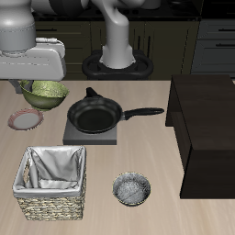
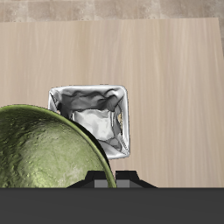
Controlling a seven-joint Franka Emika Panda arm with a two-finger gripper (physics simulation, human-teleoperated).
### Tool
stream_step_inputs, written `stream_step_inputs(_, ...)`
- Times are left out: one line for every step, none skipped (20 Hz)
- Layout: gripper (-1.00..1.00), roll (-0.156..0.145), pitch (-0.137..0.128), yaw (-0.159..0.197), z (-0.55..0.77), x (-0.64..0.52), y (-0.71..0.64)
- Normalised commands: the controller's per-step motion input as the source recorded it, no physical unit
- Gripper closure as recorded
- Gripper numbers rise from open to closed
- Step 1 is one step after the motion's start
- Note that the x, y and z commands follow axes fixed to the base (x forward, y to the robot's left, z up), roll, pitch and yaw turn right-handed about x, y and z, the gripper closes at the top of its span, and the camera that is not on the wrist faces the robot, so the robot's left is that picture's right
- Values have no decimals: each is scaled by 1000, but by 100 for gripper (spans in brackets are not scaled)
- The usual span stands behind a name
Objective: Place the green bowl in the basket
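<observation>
Baskets: one square woven wicker basket (image 1: 51, 184) with grey-white cloth lining, nearest the front edge of the light wooden bench (image 1: 156, 216); the wrist view shows it (image 2: 92, 118) from above, nothing inside.
Grey bowls: one grey-blue speckled bowl (image 1: 132, 189), at 3 o'clock of the basket, apart from it.
Plates: one flat pink-rimmed plate (image 1: 26, 119), at 12 o'clock of the basket, farther back.
Pans: one black frying pan (image 1: 95, 115) on a grey square burner (image 1: 92, 134), mid-bench, handle pointing to 3 o'clock.
Cabinets: one dark brown block (image 1: 207, 138), at 3 o'clock of the pan.
Green bowls: one small round olive-green bowl (image 1: 45, 91), mottled inside, tilted, at 12 o'clock of the plate and seemingly lifted off the bench; it (image 2: 44, 153) looms close in the wrist view.
Fingers: one pair (image 1: 20, 85), closed onto the green bowl's rim.
</observation>
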Motion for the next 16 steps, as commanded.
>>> stream_step_inputs(100,-23,14,4,-33,162,23)
stream_step_inputs(100,69,-14,46,23,122,100)
stream_step_inputs(100,-20,9,-24,-16,288,-48)
stream_step_inputs(100,81,10,14,-37,144,36)
stream_step_inputs(100,-24,-24,17,-10,98,-71)
stream_step_inputs(100,-23,22,-37,-95,152,-113)
stream_step_inputs(100,34,-2,-25,-67,116,-83)
stream_step_inputs(100,-62,-23,43,-88,117,-161)
stream_step_inputs(100,-14,42,-39,-133,49,-62)
stream_step_inputs(100,-68,26,18,-347,377,-359)
stream_step_inputs(100,-6,56,-33,-292,184,-133)
stream_step_inputs(100,-66,18,14,-233,66,-86)
stream_step_inputs(100,9,37,-23,-290,132,-104)
stream_step_inputs(100,-44,24,51,-283,148,-162)
stream_step_inputs(100,-10,50,-77,-280,119,-138)
stream_step_inputs(100,41,57,-5,-325,39,-34)
